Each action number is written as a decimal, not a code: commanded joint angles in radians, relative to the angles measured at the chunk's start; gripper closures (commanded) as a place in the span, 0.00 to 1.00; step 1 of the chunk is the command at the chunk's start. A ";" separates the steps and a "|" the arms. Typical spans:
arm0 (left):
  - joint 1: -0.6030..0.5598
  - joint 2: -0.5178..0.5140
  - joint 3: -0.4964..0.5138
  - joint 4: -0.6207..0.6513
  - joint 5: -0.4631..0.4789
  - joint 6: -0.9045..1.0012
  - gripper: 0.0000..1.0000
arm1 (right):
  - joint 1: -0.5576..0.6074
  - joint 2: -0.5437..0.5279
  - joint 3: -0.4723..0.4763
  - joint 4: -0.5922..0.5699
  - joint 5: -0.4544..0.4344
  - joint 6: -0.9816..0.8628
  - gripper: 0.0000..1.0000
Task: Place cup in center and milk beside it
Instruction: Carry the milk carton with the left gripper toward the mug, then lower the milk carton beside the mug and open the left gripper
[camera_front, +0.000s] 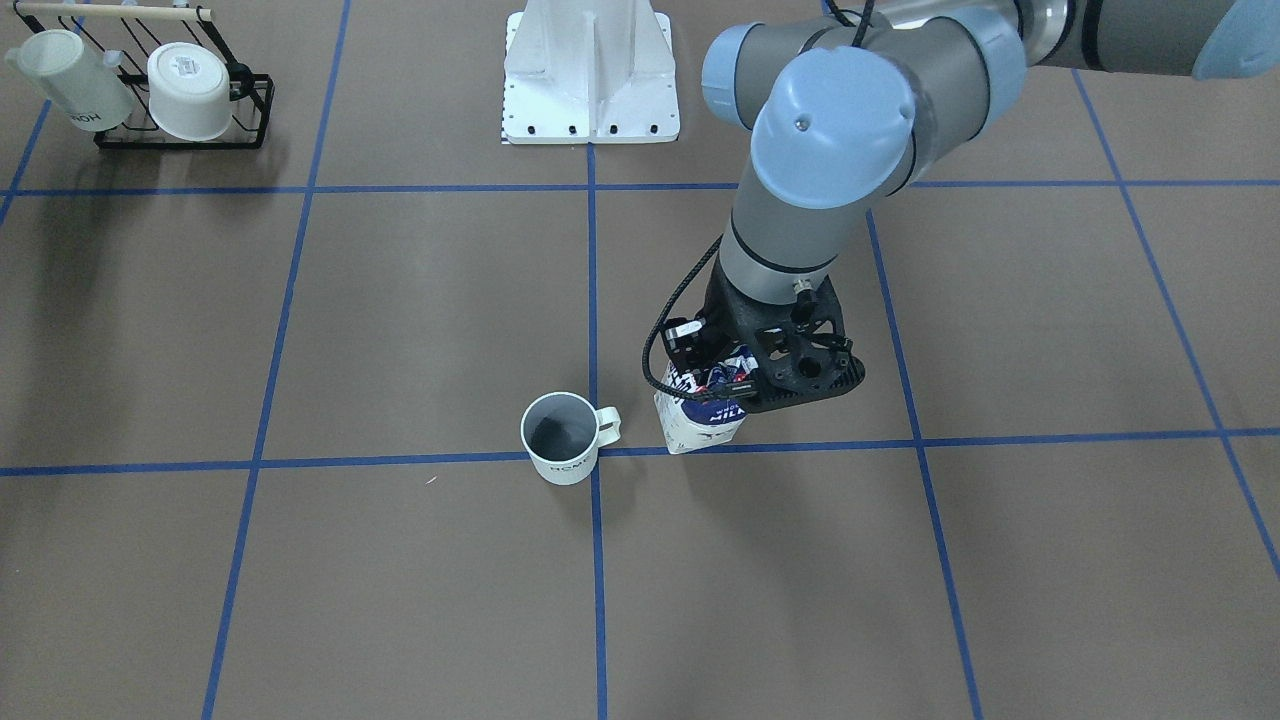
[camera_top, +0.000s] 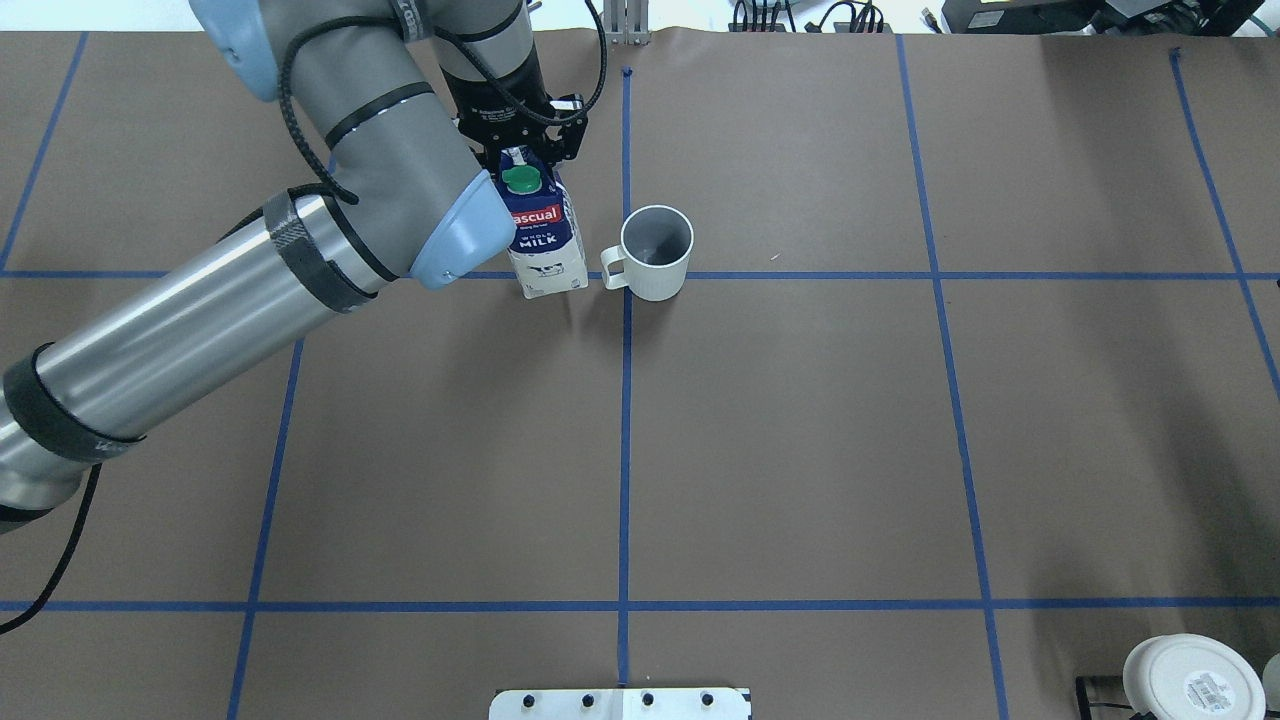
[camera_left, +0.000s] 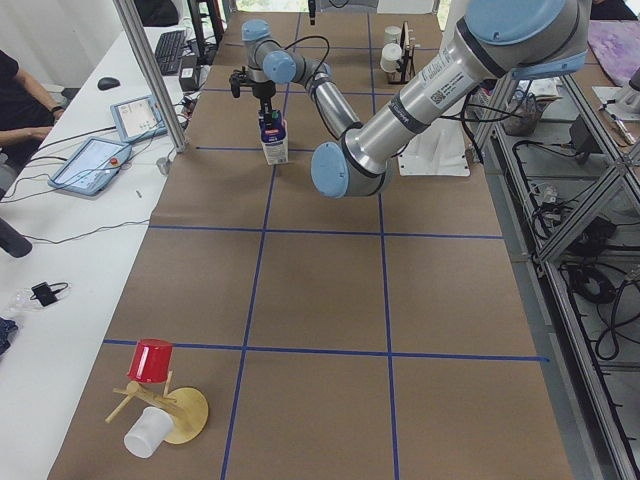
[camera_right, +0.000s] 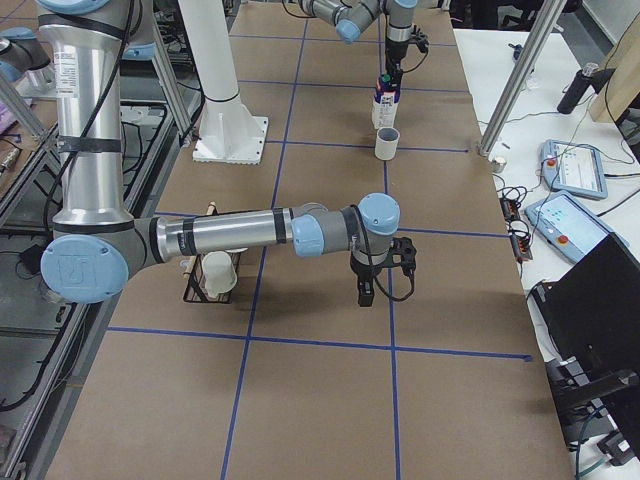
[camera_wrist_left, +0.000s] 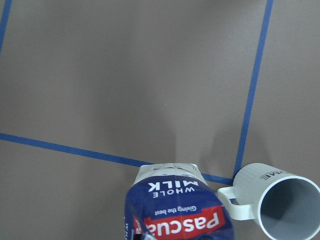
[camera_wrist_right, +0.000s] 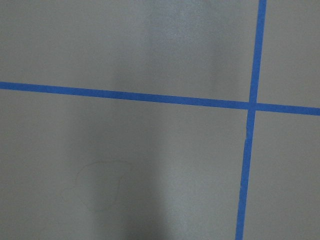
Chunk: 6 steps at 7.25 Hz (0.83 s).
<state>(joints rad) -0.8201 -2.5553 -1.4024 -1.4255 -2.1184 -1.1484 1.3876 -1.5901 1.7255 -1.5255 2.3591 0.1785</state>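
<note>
The cup (camera_top: 655, 250), a white mug with a dark inside, stands upright on the center (camera_wrist_left: 234, 178), the crossing of two blue tape lines, its handle toward the milk. The milk (camera_top: 545, 240), a blue-and-white Pascual carton with a green cap, hangs upright from my left gripper, being carried close to the cup's handle. My left gripper (camera_top: 525, 150) is above the carton and shut on its gable top. The left wrist view shows the carton (camera_wrist_left: 175, 205) and the cup (camera_wrist_left: 275, 200) side by side. My right gripper (camera_right: 365, 292) hangs low over bare table, far from both; it is open.
A black rack (camera_front: 180, 135) with another white mug and a wider handleless cup (camera_front: 190, 90) stands at the robot's right near corner. The white robot base (camera_front: 590, 80) is at the table edge. A red cup (camera_left: 150, 360) and a wooden stand lie at the robot's left end.
</note>
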 joint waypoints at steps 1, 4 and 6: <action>0.025 -0.008 0.026 -0.027 0.012 -0.005 1.00 | 0.001 0.001 -0.003 -0.001 -0.001 -0.001 0.00; 0.049 -0.006 0.031 -0.044 0.032 -0.005 1.00 | -0.001 0.002 -0.004 -0.002 -0.003 0.001 0.00; 0.053 0.001 0.026 -0.059 0.060 -0.010 0.03 | -0.001 0.002 -0.004 -0.001 0.002 0.001 0.00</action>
<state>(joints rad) -0.7711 -2.5601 -1.3734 -1.4719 -2.0775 -1.1559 1.3868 -1.5880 1.7214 -1.5274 2.3580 0.1794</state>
